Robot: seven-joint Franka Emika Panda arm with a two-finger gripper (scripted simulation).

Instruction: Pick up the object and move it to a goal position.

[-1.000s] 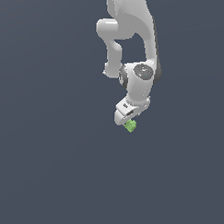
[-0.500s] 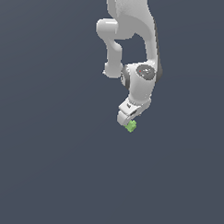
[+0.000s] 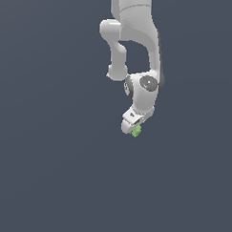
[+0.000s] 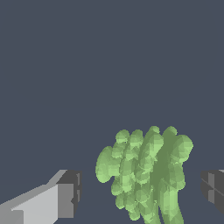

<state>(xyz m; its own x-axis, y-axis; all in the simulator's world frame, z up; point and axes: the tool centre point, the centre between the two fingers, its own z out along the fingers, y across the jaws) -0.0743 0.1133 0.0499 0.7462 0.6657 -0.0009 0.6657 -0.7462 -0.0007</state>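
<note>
The object [image 4: 144, 175] is a small bright green, lumpy item that fills the space between my fingers in the wrist view. A narrow gap shows on each side of it, so neither finger pad touches it. In the exterior view the object [image 3: 136, 131] peeks out just under the white gripper [image 3: 132, 127], partly hidden by the hand. The gripper [image 4: 140, 194] is open around the object, with one grey finger [image 4: 65, 199] and the other finger [image 4: 213, 188] flanking it.
The white arm [image 3: 135, 37] reaches down from the top of the exterior view. A plain dark grey surface [image 3: 48, 172] lies all around, with no other objects in view.
The gripper has sunk very slightly toward the object over the last second. The object itself has stayed in place.
</note>
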